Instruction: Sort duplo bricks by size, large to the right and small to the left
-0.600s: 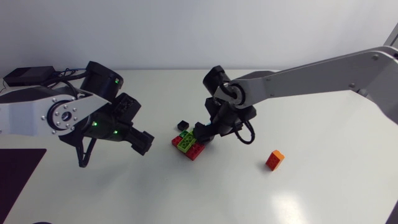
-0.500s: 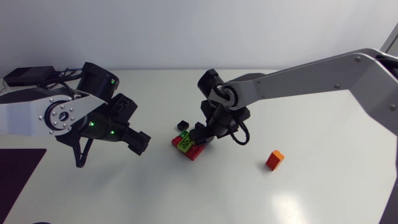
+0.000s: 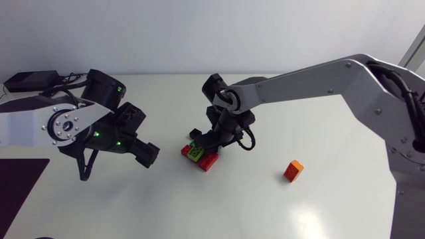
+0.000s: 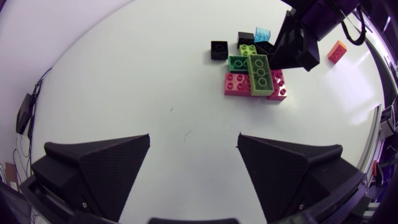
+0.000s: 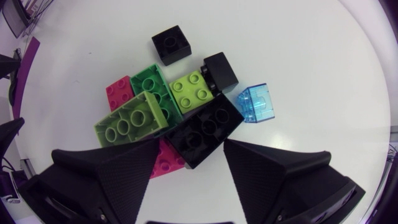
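Hovering over the pile of pink, green and black plastic duplo bricks (image 5: 134, 121) at mid-table, right gripper (image 5: 189, 155) spreads empty fingers; left gripper (image 4: 194, 140) hangs released nearby; small orange plastic brick (image 3: 293, 170) lies apart.

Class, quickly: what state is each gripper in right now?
Left gripper: open, empty.
Right gripper: open over the brick pile, gripping nothing.

Silver-grey links, black joints (green LEDs on left arm (image 3: 99, 129)), black cables, wedge-fingered matte hands.
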You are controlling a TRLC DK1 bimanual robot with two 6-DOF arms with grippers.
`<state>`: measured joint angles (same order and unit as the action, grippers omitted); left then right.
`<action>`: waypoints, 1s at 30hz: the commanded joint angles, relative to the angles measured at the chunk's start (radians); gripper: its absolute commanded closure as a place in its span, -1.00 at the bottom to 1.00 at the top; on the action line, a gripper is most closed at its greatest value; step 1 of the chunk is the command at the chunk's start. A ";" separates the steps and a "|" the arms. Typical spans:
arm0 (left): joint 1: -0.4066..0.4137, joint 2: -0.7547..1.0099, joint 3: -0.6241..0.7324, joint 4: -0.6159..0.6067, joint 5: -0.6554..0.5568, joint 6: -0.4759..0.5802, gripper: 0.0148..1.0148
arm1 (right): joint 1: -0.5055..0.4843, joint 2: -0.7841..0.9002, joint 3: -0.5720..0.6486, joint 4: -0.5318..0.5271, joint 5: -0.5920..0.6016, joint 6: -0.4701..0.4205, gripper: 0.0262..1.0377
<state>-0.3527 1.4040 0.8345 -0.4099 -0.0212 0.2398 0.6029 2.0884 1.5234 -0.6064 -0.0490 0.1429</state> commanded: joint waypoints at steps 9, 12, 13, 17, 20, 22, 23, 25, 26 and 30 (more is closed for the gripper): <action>0.004 -0.013 -0.041 0.013 0.029 0.013 -0.93 | -0.038 0.009 -0.028 0.037 0.001 0.024 0.69; 0.004 -0.013 -0.043 0.013 0.032 0.013 -0.93 | -0.037 0.009 -0.025 0.040 0.006 0.027 0.84; 0.004 -0.013 -0.043 0.013 0.032 0.013 -0.93 | -0.035 0.009 -0.023 0.042 0.008 0.027 0.83; 0.006 -0.014 -0.043 0.013 0.033 0.016 -0.93 | -0.028 0.018 0.011 0.019 0.012 0.024 -0.07; 0.009 -0.014 -0.040 0.013 0.033 0.016 -0.93 | -0.026 0.045 0.047 0.000 0.017 0.027 -0.13; 0.011 -0.014 -0.038 0.013 0.033 0.016 -0.93 | -0.023 0.067 0.073 -0.015 0.031 0.030 -0.15; 0.011 -0.014 -0.038 0.013 0.033 0.016 -0.93 | -0.020 0.073 0.086 -0.020 0.031 0.032 -0.15; 0.011 -0.014 -0.037 0.013 0.033 0.016 -0.93 | -0.017 0.076 0.101 -0.023 0.031 0.035 -0.15; 0.011 -0.014 -0.035 0.013 0.033 0.018 -0.93 | -0.015 0.079 0.109 -0.023 0.031 0.037 -0.15; 0.011 -0.008 -0.034 0.020 0.037 0.018 -0.93 | -0.022 0.136 0.158 -0.059 0.044 0.041 -0.15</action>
<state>-0.3485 1.4040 0.8185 -0.4026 0.0032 0.2432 0.5789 2.1693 1.6505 -0.6380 -0.0181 0.1581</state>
